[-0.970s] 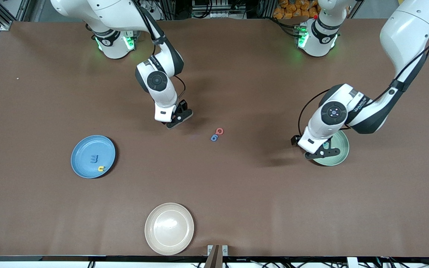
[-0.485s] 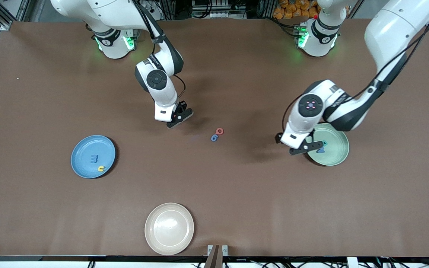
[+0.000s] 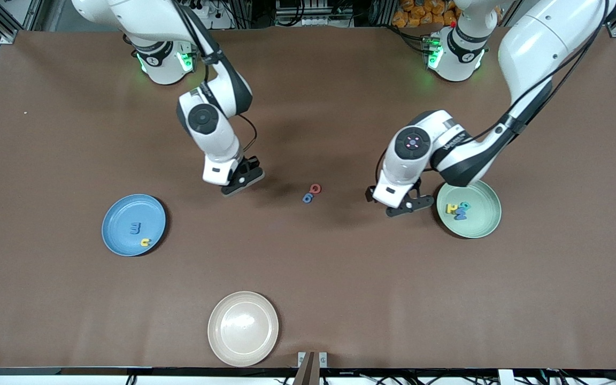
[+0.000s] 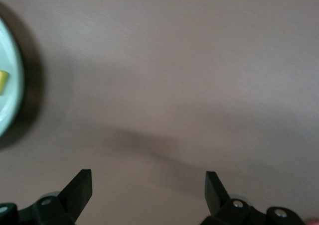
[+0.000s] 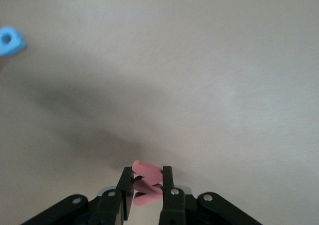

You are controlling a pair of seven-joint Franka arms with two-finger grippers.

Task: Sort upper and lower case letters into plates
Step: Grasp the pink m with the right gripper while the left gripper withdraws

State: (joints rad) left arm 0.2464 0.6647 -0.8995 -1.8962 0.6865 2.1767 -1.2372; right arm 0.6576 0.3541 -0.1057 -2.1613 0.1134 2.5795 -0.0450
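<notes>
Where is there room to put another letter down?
The cream plate holds nothing. The blue plate has bare room beside its two letters. Bare table lies between those plates. The green plate is crowded by three letters at one edge.

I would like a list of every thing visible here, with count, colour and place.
blue plate: one, sky blue, toward the right arm's end; holds a blue letter and a yellow letter
green plate: one, mint, toward the left arm's end; holds yellow, blue and teal letters
beige plate: one, cream, nearest the front camera
loose letters: two, red and blue, touching, mid-table
pink letter: one, in the right claw
table: one, brown
right claw: shut on the pink letter, over bare table
left claw: open, over bare table beside the green plate
</notes>
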